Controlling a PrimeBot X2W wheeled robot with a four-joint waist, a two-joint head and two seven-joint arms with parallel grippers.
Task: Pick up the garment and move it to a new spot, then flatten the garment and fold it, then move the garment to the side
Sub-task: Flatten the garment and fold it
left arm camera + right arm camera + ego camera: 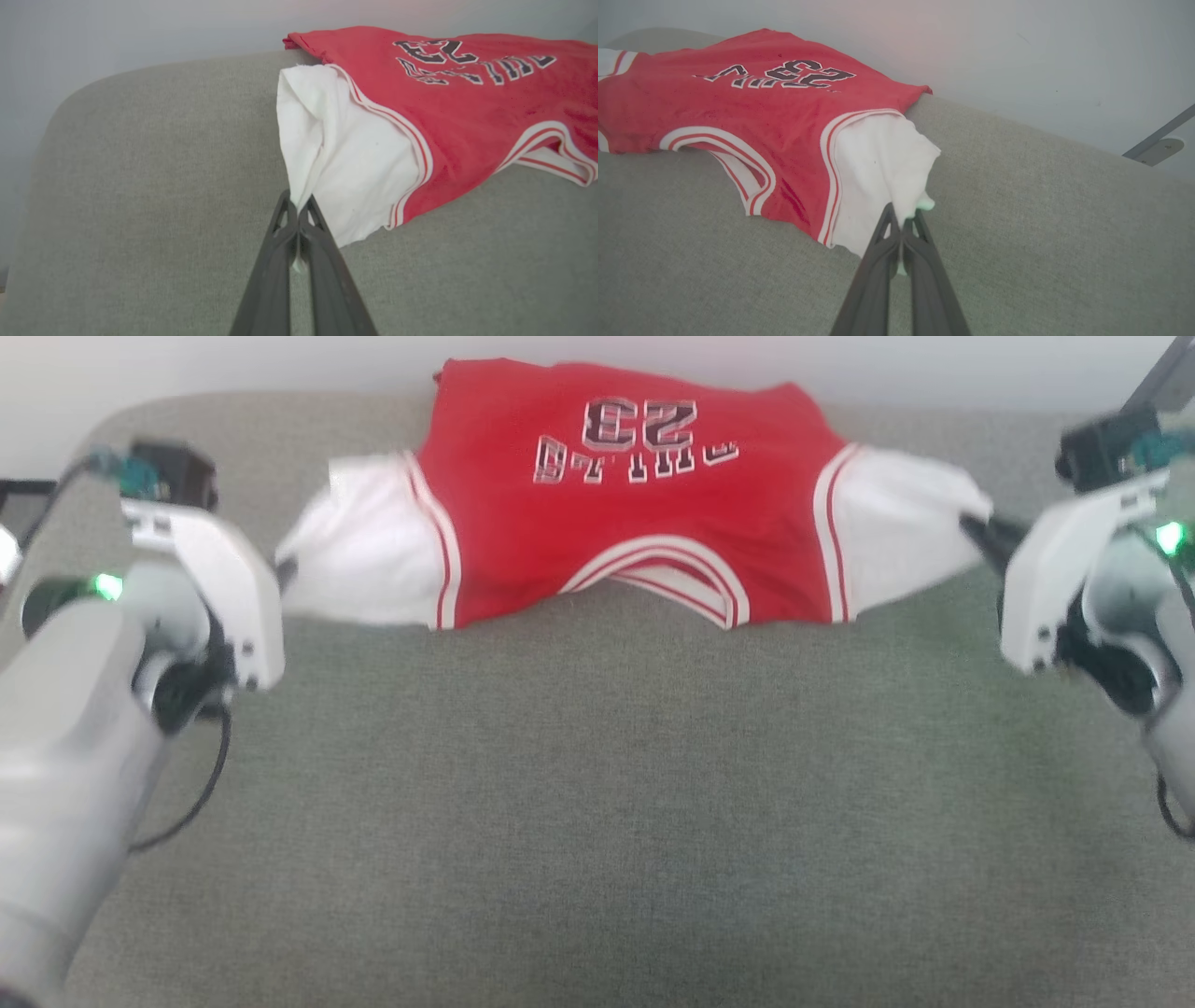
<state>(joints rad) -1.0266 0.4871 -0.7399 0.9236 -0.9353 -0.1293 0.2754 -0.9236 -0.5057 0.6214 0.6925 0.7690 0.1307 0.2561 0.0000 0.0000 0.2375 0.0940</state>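
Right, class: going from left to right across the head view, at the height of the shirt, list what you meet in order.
left gripper → white sleeve that it pinches → red body with upside-down lettering → other white sleeve → right gripper pinching it.

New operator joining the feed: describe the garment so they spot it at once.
Find the grey padded surface; at its far edge, against the pale wall, the garment lies spread between the left gripper and right gripper, each shut on a white sleeve. It is the lone bright red thing, lettered with a black 23.
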